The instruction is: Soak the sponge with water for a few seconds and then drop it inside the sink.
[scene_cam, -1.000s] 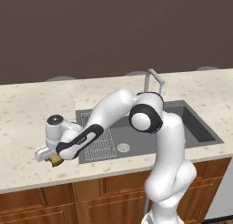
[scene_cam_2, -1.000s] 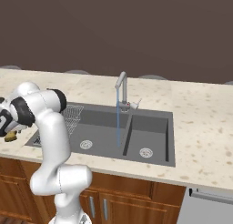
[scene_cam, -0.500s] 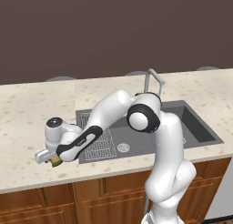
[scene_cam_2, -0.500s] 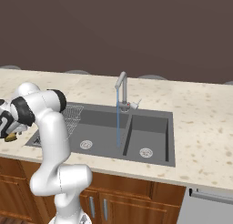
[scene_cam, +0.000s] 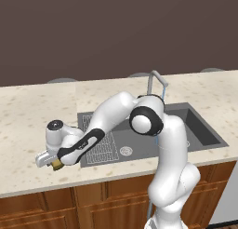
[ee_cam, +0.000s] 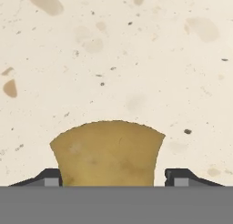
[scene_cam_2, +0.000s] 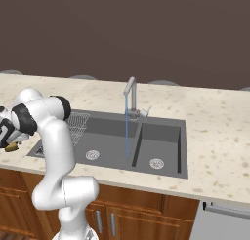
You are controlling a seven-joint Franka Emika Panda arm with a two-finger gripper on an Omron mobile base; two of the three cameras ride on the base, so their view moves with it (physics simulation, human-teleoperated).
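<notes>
2 finger tips flank the sponge (ee_cam: pixel 107 153) on the speckled counter (scene_cam: pixel 28 116), left of the sink (scene_cam_2: pixel 161 136).
Gripper (ee_cam: pixel 112 176) straddles the sponge; whether it grips is unclear. Water (scene_cam_2: pixel 126 131) streams from the faucet (scene_cam_2: pixel 131 93) into 1 basin; the arm (scene_cam: pixel 109 118) crosses the drainboard (scene_cam: pixel 103 145).

The sponge (ee_cam: pixel 107 152) is cut off at 6 o'clock in the hand view; whether the fingertips (ee_cam: pixel 51 177) touch it is unclear.

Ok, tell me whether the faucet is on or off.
On. A thin pale-blue stream of water falls from the spout of the faucet into the sink.
</notes>
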